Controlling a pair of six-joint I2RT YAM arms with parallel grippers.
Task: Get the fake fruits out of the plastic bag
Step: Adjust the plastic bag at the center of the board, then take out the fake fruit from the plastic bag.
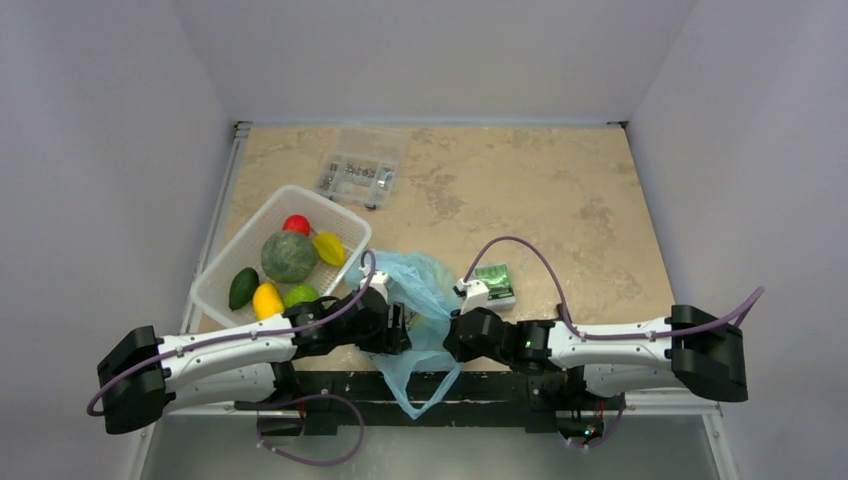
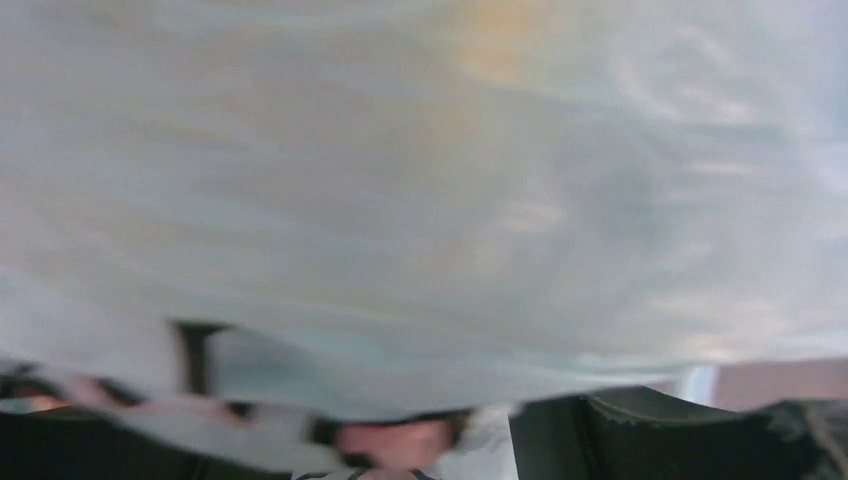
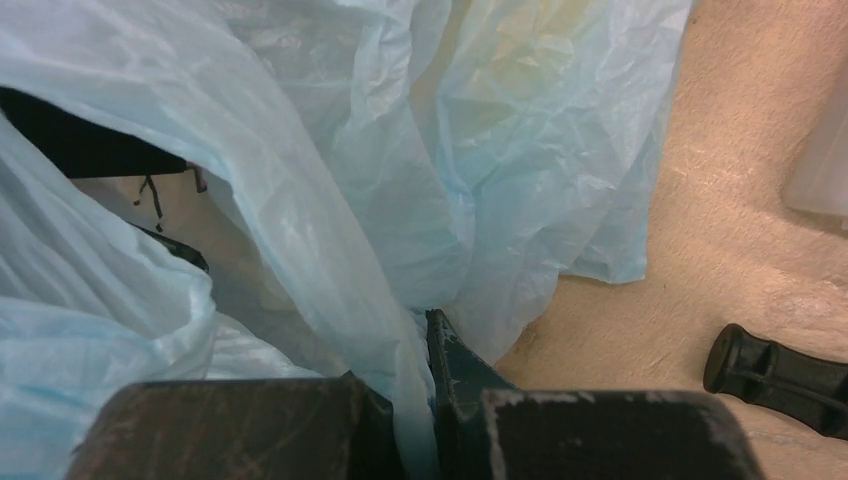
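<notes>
Tearing threatens if you tug hard on the plastic bag pinched in your right claw, while your left claw grips nothing.

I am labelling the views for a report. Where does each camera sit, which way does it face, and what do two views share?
Top external: above and behind the bases, facing down at the table; both arms show, the plastic bag between left gripper and right gripper.
Left wrist: pressed close to blurred bag film; its fingers cannot be made out.
Right wrist: faces along its fingers, which pinch bag film.
Shared: all three show the bag.
</notes>
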